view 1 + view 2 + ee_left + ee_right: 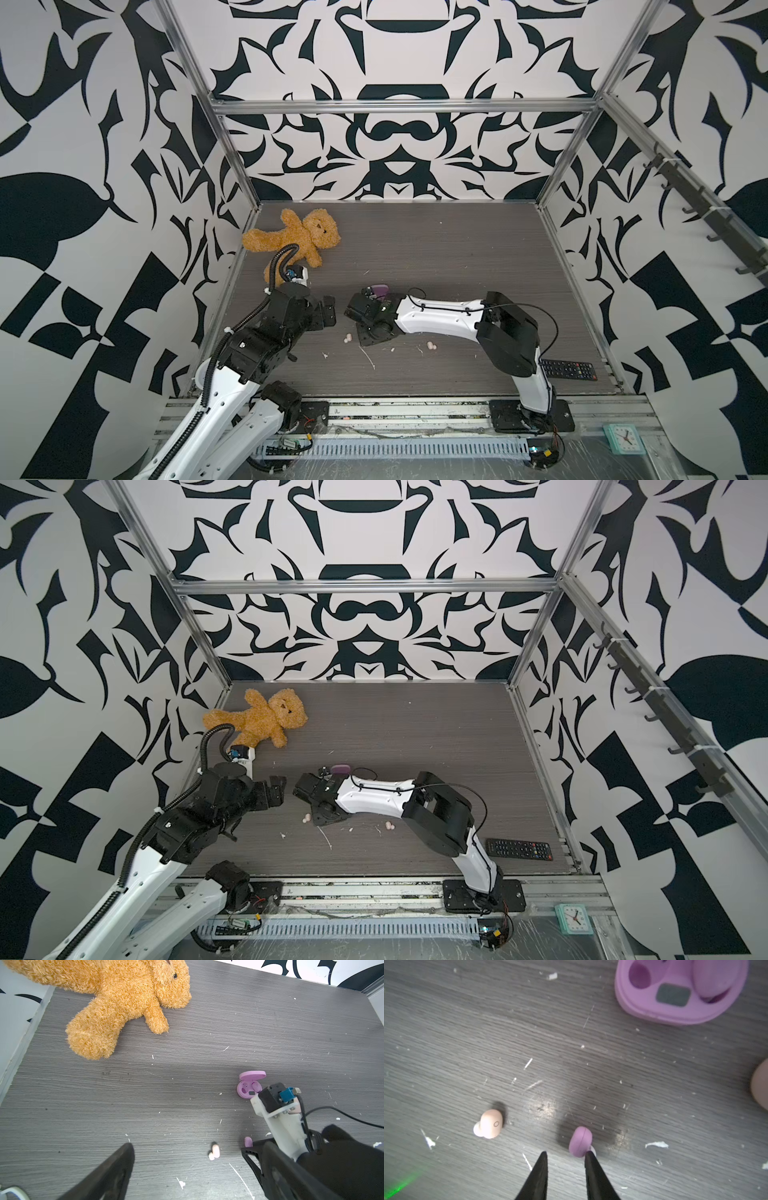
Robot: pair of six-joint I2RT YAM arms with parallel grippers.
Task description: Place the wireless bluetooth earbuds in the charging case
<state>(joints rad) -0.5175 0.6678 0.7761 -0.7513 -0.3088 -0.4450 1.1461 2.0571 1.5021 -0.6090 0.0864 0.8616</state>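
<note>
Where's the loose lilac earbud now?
In the right wrist view, the lilac earbud lies on the table just ahead of the right gripper, near the peach earbud, the open lilac case beyond.

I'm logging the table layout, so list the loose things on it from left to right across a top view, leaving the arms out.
teddy bear → peach earbud → lilac earbud → lilac charging case → second peach earbud → remote control
</note>
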